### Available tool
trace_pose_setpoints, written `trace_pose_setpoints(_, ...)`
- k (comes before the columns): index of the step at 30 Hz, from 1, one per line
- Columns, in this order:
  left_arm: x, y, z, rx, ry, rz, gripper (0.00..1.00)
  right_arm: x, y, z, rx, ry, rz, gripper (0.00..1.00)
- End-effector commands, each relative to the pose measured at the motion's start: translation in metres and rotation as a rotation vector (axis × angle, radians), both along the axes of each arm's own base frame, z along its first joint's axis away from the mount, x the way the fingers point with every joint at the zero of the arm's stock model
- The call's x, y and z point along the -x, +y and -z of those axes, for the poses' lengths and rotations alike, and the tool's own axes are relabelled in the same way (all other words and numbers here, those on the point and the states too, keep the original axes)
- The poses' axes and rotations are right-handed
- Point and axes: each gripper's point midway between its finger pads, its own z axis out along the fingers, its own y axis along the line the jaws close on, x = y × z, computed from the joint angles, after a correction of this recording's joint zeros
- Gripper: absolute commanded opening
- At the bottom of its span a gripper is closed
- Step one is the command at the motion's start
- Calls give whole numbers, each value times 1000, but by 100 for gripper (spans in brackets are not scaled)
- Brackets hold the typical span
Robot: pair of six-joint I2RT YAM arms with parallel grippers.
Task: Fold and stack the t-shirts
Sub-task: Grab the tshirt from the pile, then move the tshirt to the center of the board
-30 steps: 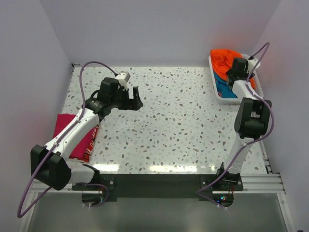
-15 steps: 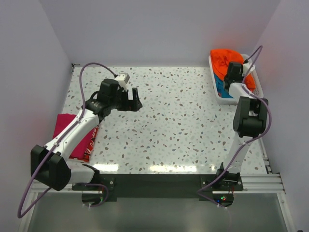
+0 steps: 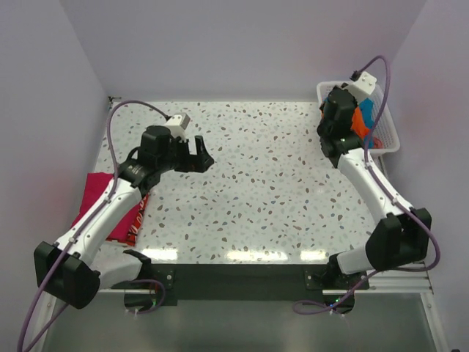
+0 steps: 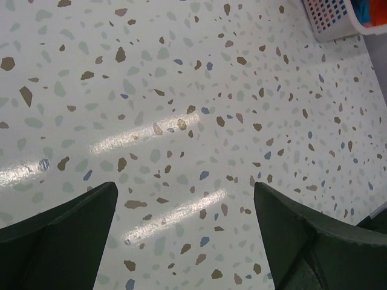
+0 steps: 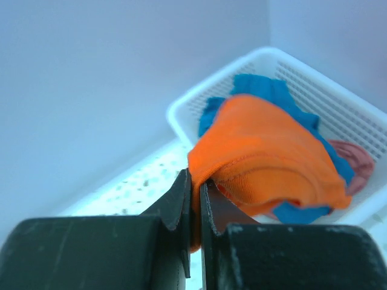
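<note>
My right gripper (image 5: 195, 181) is shut on a fold of the bright orange t-shirt (image 5: 266, 151), which hangs from the jaws just above the white basket (image 5: 302, 66). In the top view the orange t-shirt (image 3: 357, 121) shows beside the right wrist, over the basket (image 3: 388, 141). A teal-blue t-shirt (image 5: 266, 90) lies in the basket beneath it. The magenta-pink t-shirt (image 3: 102, 194) lies folded at the table's left edge, partly under the left arm. My left gripper (image 3: 205, 152) hovers open over bare table (image 4: 185, 187), with nothing between its fingers.
The basket sits in the far right corner against the walls, and its corner (image 4: 329, 18) shows in the left wrist view. A pinkish cloth (image 5: 357, 160) lies in the basket by its right wall. The speckled tabletop (image 3: 271, 176) spans the space between the arms.
The right gripper closed on the orange t-shirt in the basket, then rose and swung left with it. The left arm shifted slightly to the left, still open.
</note>
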Motion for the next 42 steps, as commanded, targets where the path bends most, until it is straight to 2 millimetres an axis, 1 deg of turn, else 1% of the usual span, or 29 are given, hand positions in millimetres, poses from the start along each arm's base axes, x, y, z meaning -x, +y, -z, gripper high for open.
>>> trace_pose_setpoints(1,1,0,-20,68,-65,-21,100,32,38,-84,30,-169,-79,0)
trace_pose_setpoints(2,2,1,-22,84,-61,-35,100,40,49,-100,28,-183,-127,0)
trace_pose_setpoints(3,2,1,-24,94,-68,-45,100,45,66,-130,4,-231,-210,0)
trace_pose_setpoints(5,6,2,-27,128,-74,-62,100,57,102,-149,14,-221,-359,0)
trace_pose_setpoints(6,6,3,-29,136,-78,-70,100,69,111,-178,1,-269,-389,0)
trace_pose_setpoints(7,8,3,-33,147,-85,-76,100,79,139,-184,-2,-260,-497,0)
trace_pose_setpoints(9,9,4,-39,171,-90,-90,100,102,157,-217,-31,-314,-584,0)
trace_pose_setpoints(11,11,4,-45,200,-100,-100,100,124,187,-227,-55,-323,-708,0)
trace_pose_setpoints(12,11,4,-49,210,-108,-103,100,132,190,-239,-74,-345,-734,0)
trace_pose_setpoints(15,11,5,-53,226,-118,-122,100,131,199,-234,-109,-305,-760,1)
trace_pose_setpoints(18,8,7,-51,226,-113,-139,100,110,205,-189,-76,-168,-721,12)
trace_pose_setpoints(19,7,7,-48,222,-106,-144,100,102,207,-174,-66,-138,-703,29)
trace_pose_setpoints(20,6,7,-46,223,-102,-153,100,92,207,-149,-49,-84,-675,38)
trace_pose_setpoints(22,5,7,-34,216,-76,-161,100,70,196,-115,-55,-1,-627,46)
trace_pose_setpoints(23,5,7,-28,217,-63,-167,100,51,195,-80,-56,80,-613,53)
trace_pose_setpoints(24,5,7,-19,214,-45,-173,100,41,197,-63,-117,120,-640,54)
trace_pose_setpoints(25,5,7,-10,209,-21,-178,100,26,169,-37,-146,194,-584,55)
trace_pose_setpoints(26,7,7,-3,205,-1,-178,100,13,165,-2,-168,281,-572,60)
trace_pose_setpoints(27,10,8,12,194,27,-183,100,8,152,13,-197,327,-552,61)
trace_pose_setpoints(29,16,7,27,195,49,-172,98,22,153,51,-198,436,-574,66)
trace_pose_setpoints(31,30,11,54,180,92,-171,94,38,158,65,-193,434,-595,68)
trace_pose_setpoints(32,33,8,57,190,82,-146,92,62,151,91,-192,472,-587,68)
trace_pose_setpoints(33,45,7,77,172,109,-130,89,74,156,102,-198,476,-594,68)
trace_pose_setpoints(34,50,5,79,174,96,-120,88,81,155,110,-192,465,-584,68)
trace_pose_setpoints(35,51,2,81,172,72,-110,86,102,150,145,-183,531,-568,68)
trace_pose_setpoints(37,66,-11,103,125,99,-72,85,125,156,156,-179,532,-568,69)
trace_pose_setpoints(38,67,-11,110,92,101,-86,84,141,151,181,-168,581,-552,69)
trace_pose_setpoints(40,76,-19,132,34,152,-71,81,157,166,189,-209,568,-603,68)
trace_pose_setpoints(42,77,-19,147,-9,161,-86,79,180,175,214,-211,614,-624,68)
